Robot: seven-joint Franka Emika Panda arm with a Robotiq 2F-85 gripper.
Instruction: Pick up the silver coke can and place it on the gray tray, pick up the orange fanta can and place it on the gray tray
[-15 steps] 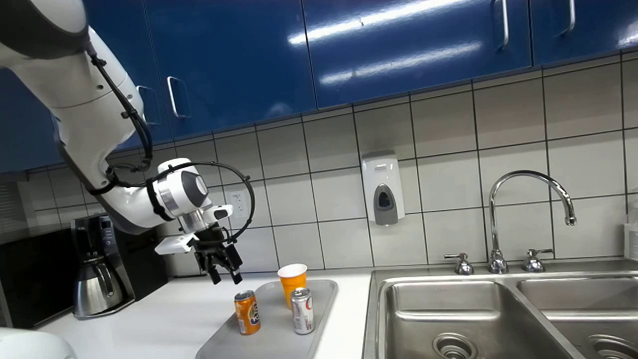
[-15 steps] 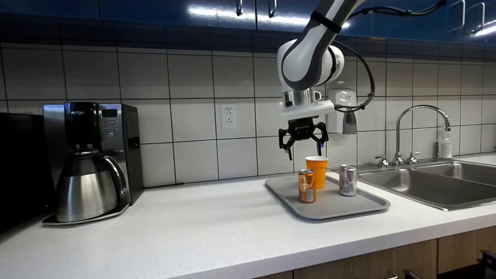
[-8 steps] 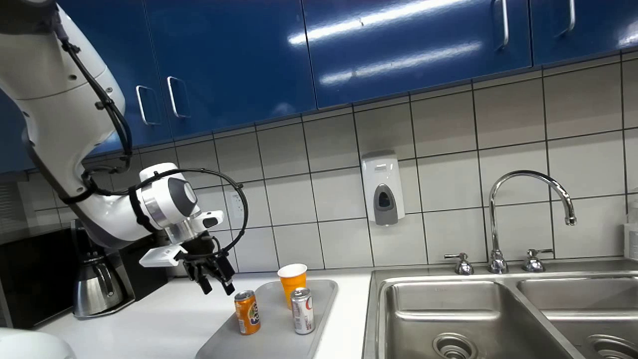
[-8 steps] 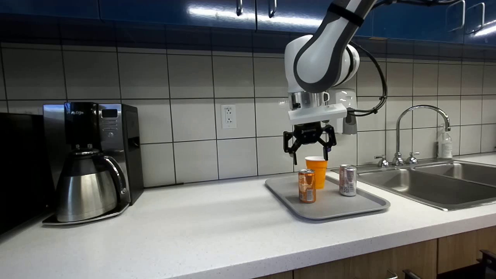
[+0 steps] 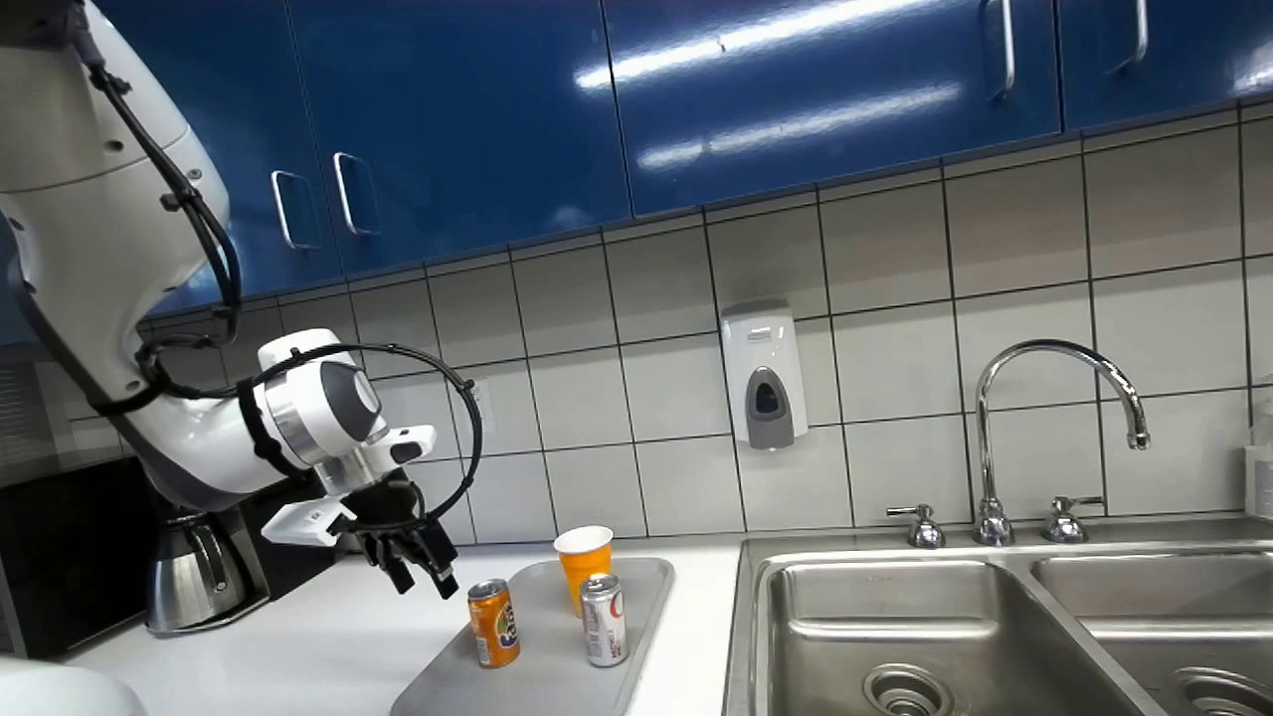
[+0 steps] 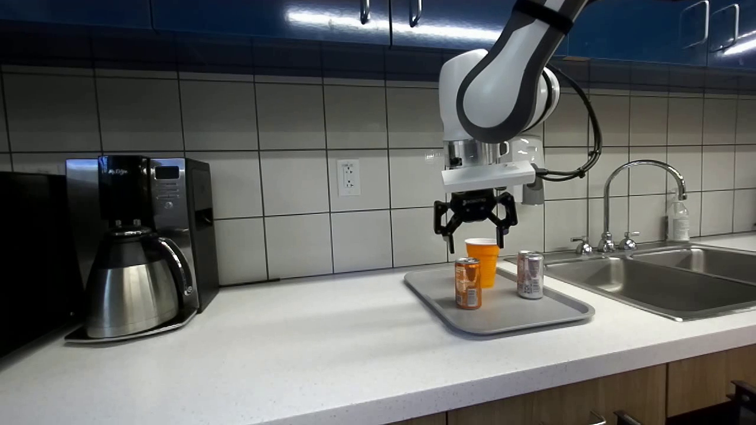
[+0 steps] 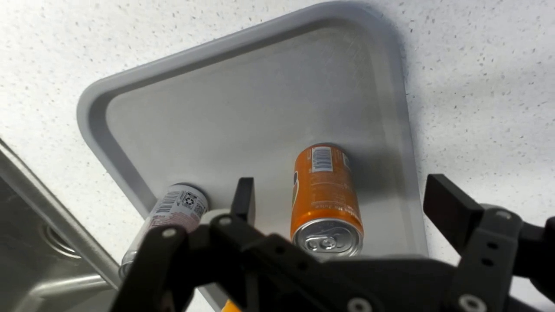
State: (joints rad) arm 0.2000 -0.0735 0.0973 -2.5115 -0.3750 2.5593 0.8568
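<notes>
Wrist view, lower left: silver coke can (image 7: 171,211), partly hidden behind wide-spread, empty jaws; bottom edge: orange cup (image 7: 230,307), mostly cut off.

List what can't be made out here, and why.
Orange cup, wrist view: all but a sliver lost behind the gripper and below the bottom edge.
Silver coke can, wrist view: partly covered by the gripper.
Gray tray, in an exterior view: near end cut off by the bottom edge.
Pump bottle, in an exterior view: wording too small to read.
</notes>
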